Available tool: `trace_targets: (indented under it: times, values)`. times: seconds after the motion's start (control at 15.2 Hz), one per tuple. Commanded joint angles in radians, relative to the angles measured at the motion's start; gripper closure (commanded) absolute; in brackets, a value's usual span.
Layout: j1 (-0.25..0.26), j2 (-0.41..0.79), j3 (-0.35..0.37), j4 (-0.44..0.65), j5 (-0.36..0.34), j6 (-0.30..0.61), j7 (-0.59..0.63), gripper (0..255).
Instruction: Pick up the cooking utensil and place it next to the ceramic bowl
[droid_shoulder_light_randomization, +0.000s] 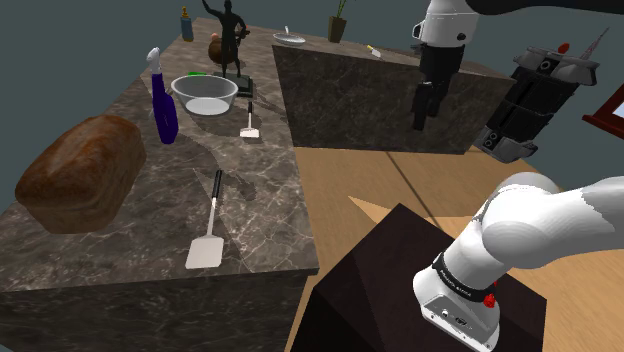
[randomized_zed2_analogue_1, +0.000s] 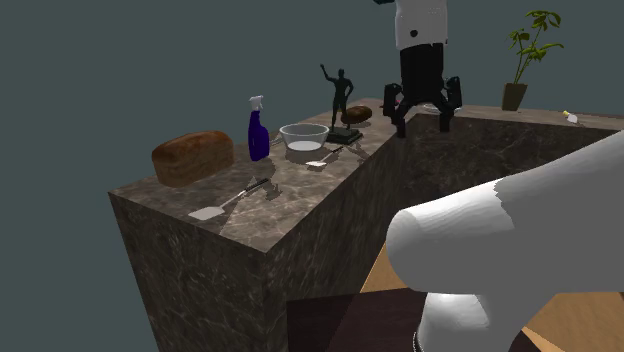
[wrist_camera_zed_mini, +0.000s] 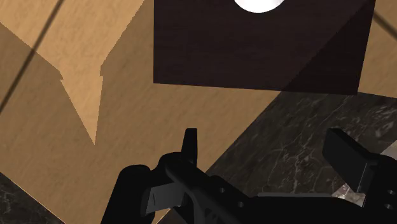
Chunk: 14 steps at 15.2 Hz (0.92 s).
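A long spatula (droid_shoulder_light_randomization: 210, 225) (randomized_zed2_analogue_1: 225, 205) with a black handle and pale blade lies near the front edge of the marble counter (droid_shoulder_light_randomization: 260, 190). A smaller spatula (droid_shoulder_light_randomization: 248, 125) (randomized_zed2_analogue_1: 325, 158) lies just beside the pale bowl (droid_shoulder_light_randomization: 205, 93) (randomized_zed2_analogue_1: 303, 138) farther back. My gripper (droid_shoulder_light_randomization: 422, 118) (randomized_zed2_analogue_1: 421, 126) (wrist_camera_zed_mini: 267, 145) hangs open and empty by the counter's inner corner, well to the shoulder view's right of both spatulas. In the wrist view its fingers stand wide apart over wooden floor and a counter edge.
A bread loaf (droid_shoulder_light_randomization: 80, 170), a blue spray bottle (droid_shoulder_light_randomization: 163, 100) and a dark statue (droid_shoulder_light_randomization: 230, 40) share the counter. A plate (droid_shoulder_light_randomization: 290, 40) and a potted plant (droid_shoulder_light_randomization: 338, 25) sit at the back. A black appliance (droid_shoulder_light_randomization: 535, 100) stands right of the arm; my stand (droid_shoulder_light_randomization: 390, 270) is below.
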Motion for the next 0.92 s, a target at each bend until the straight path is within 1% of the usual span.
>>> trace_targets:
  times: [0.0, 0.46, 0.86]
  values:
    - [0.000, 0.000, 0.000, 0.000, 0.000, 0.000, 0.000, 0]
    - [0.026, 0.019, 0.157, -0.078, 0.154, 0.132, 0.257, 0]
    - [0.043, 0.109, 0.298, -0.086, 0.262, 0.275, 0.469, 0]
